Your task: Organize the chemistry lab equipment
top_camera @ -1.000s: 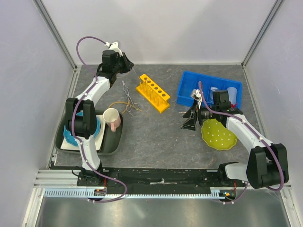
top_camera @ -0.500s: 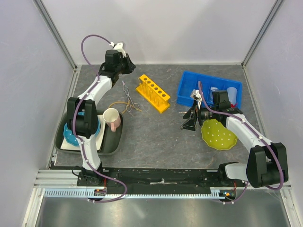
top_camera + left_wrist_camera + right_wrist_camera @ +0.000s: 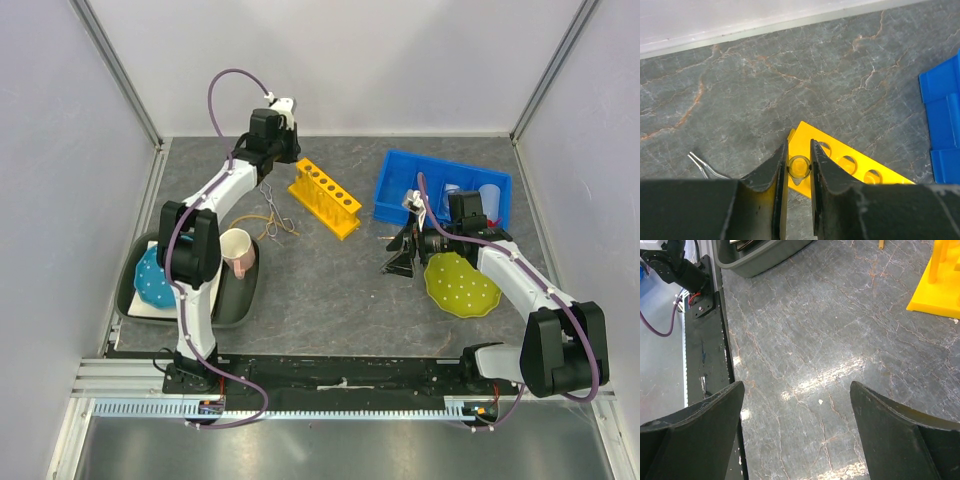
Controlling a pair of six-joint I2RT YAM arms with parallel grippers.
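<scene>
Left fingers narrow, pinching a thin clear rod end-on in the end hole of the yellow holed rack; step judged: racking it. Next move calls for opening the fingers to release it. Right fingers wide, holding nothing, over the table.

Yellow holed rack: near end masked by fingers of left gripper, cut off at lower edge.
Thin clear rod: end-on between those fingers, length unseen.
Metal tongs: tips only.
Blue bin: cropped at right; contents indistinct from overhead.
</scene>
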